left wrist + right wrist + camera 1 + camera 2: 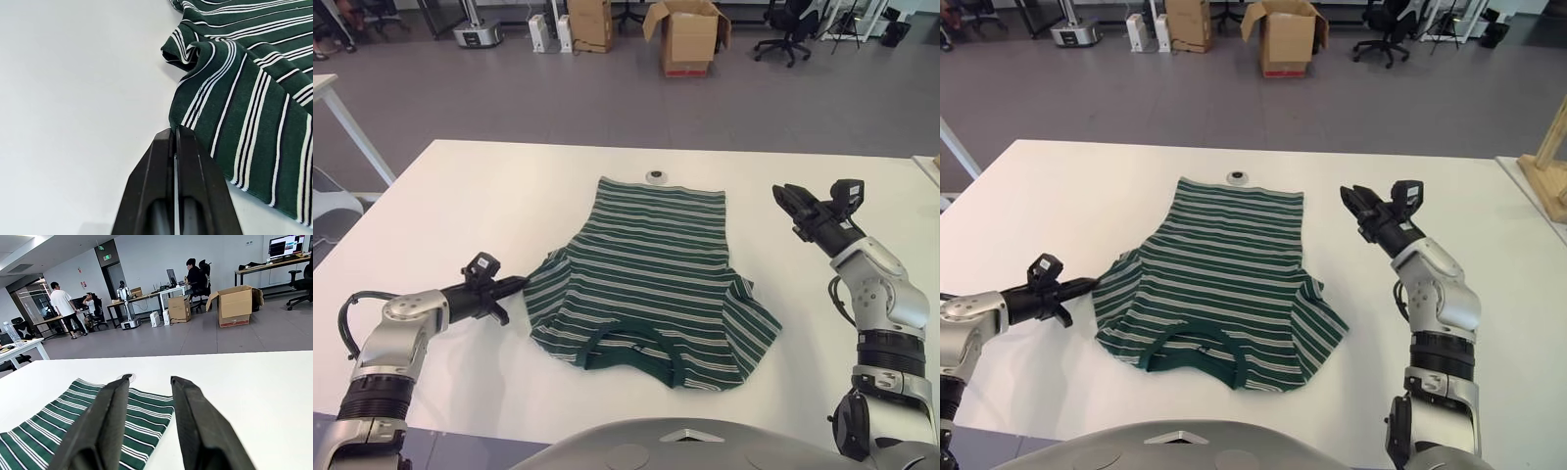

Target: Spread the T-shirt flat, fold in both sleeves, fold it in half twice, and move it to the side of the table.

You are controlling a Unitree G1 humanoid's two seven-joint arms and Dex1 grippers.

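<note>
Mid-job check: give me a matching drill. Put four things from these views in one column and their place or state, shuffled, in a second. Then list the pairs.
Things:
1. left tool
2. right tool
3. T-shirt
4. small round disc

Places or states:
A. on the table, just past the shirt's far hem
B. open, off the shirt's right side, not touching it
C. shut, tips at a sleeve edge
D. lying unfolded, collar nearest the robot

Pairs: 1-C, 2-B, 3-D, 4-A
</note>
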